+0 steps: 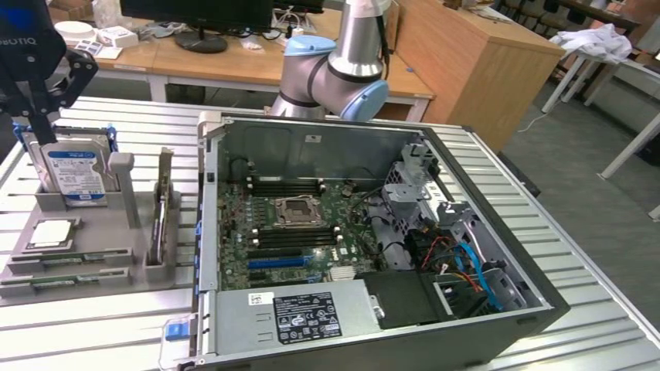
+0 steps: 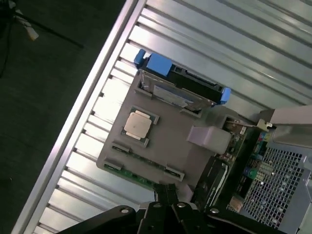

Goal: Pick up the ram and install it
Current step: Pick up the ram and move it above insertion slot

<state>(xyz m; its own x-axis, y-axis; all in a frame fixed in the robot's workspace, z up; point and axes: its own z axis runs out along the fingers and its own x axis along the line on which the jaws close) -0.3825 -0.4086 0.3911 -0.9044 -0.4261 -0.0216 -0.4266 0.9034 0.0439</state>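
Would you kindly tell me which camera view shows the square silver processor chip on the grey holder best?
The wrist view: it looks almost straight down on the processor chip, so its whole square face shows on the grey holder. The exterior view shows the chip slanted and foreshortened, at the exterior view's left.

Off-task items on your slatted metal tabletop [image 1: 103, 325]

You have a grey holder [image 1: 93, 232] lying by the tabletop's edge on the exterior view's left. A silver hard drive [image 1: 73, 174] with a blue label stands upright in its far slot, and a square silver processor chip [image 1: 52, 233] lies flat in a recess closer to the camera. Just beside the holder, across the middle of the tabletop, your open computer case [image 1: 299, 147] lies on its side, motherboard [image 1: 268, 243] exposed, power supply [image 1: 299, 313] at its near end. Beyond the tabletop's far edge you see a wooden desk [image 1: 237, 66] carrying a dark monitor [image 1: 201, 15].
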